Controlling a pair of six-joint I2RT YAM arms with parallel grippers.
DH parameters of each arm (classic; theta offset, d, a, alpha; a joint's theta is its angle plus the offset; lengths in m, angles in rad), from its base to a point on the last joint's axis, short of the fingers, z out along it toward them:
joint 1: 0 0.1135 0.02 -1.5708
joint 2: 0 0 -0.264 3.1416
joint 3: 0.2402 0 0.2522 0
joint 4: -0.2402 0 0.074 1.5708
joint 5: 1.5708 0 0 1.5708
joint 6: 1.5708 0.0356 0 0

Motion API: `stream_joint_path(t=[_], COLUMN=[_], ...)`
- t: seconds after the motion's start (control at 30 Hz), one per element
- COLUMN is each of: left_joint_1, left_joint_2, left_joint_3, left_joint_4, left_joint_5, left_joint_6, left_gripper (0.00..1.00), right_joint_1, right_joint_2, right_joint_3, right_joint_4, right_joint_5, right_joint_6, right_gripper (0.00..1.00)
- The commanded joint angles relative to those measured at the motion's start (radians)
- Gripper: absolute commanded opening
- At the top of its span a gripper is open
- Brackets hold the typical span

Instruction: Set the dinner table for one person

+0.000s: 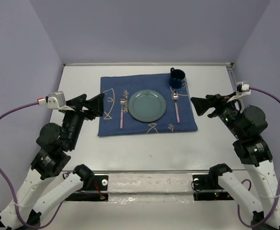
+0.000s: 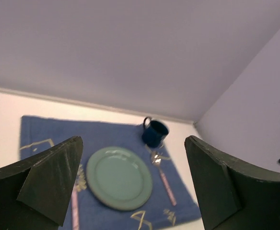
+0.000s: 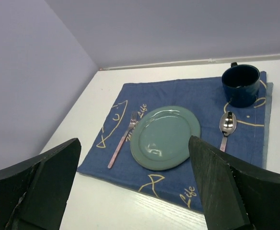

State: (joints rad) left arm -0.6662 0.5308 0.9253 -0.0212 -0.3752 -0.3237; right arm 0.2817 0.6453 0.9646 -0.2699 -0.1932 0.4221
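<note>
Both arms flank the finished place setting, claws spread and empty.

The left arm folds up from its base, elbow bent. It holds the left claw (image 1: 101,104) above the table (image 1: 145,153) at the left edge of the blue placemat (image 1: 188,122), pointing inward. The right arm mirrors it, with the right claw (image 1: 196,107) at the mat's right edge. Each claw's fingers stand wide apart, pinching nothing. The white table carries the placemat toward its far middle. On the mat a green plate (image 1: 147,105) sits in the centre, with a fork (image 1: 122,112) to its left and a spoon (image 1: 176,105) to its right. A dark blue mug (image 1: 177,77) stands at the far right corner.
</note>
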Motion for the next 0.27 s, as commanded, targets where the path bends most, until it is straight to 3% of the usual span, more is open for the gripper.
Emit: stream_joint_path(t=[0.0, 0.23], left_joint_1=[-0.001, -0.001], left_joint_2=[-0.046, -0.092], left_joint_3=[-0.051, -0.144], left_joint_4=[-0.143, -0.112], left_joint_5=[-0.025, -0.007], left_joint_6=[0.072, 0.063], left_gripper=[0.99, 0.99], right_joint_1=[-0.004, -0.004], right_joint_2=[-0.088, -0.093], right_joint_3=[-0.040, -0.084], right_joint_4=[0.057, 0.067], right_joint_5=[0.044, 0.066], right_joint_6=[-0.016, 0.000], right_gripper=[1.00, 1.00])
